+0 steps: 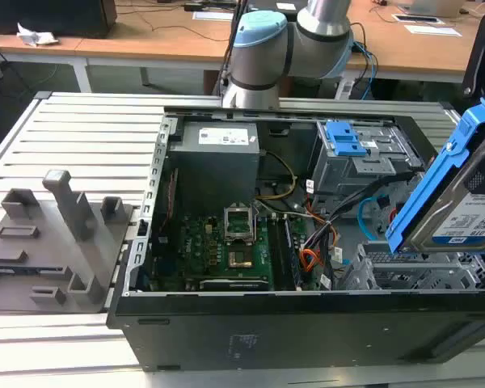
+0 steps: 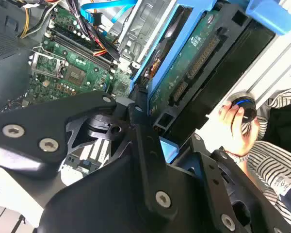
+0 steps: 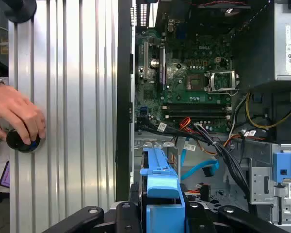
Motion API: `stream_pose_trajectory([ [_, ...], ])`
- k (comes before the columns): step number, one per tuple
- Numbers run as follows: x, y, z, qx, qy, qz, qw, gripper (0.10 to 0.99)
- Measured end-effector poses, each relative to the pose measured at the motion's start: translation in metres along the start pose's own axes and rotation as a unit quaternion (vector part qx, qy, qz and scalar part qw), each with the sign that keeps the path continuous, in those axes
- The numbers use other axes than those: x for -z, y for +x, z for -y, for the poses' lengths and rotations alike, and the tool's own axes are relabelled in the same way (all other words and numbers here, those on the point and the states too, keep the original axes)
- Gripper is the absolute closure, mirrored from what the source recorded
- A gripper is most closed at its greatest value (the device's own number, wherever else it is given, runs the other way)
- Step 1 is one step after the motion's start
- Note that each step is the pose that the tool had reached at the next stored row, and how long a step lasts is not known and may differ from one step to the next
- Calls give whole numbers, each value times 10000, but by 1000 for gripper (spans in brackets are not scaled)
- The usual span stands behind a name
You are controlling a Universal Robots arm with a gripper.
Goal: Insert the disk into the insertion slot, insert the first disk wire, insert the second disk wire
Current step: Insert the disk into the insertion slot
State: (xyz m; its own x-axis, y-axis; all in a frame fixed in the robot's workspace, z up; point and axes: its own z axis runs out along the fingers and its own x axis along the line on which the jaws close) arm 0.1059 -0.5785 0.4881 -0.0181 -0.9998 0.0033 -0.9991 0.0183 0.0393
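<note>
Currently, pincer (image 3: 161, 214) clamped on disk (image 1: 462, 202), held tilted just above insertion slot (image 1: 408, 271)

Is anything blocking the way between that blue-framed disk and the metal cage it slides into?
Nothing visible does. The disk hangs tilted just above the low silver cage. The light blue cable loops beside the cage, not across it.
</note>
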Motion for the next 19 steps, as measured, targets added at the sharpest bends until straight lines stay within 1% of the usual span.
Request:
stream_pose_trajectory([
  [19,-90,0,3,0,0,0,10000,722],
])
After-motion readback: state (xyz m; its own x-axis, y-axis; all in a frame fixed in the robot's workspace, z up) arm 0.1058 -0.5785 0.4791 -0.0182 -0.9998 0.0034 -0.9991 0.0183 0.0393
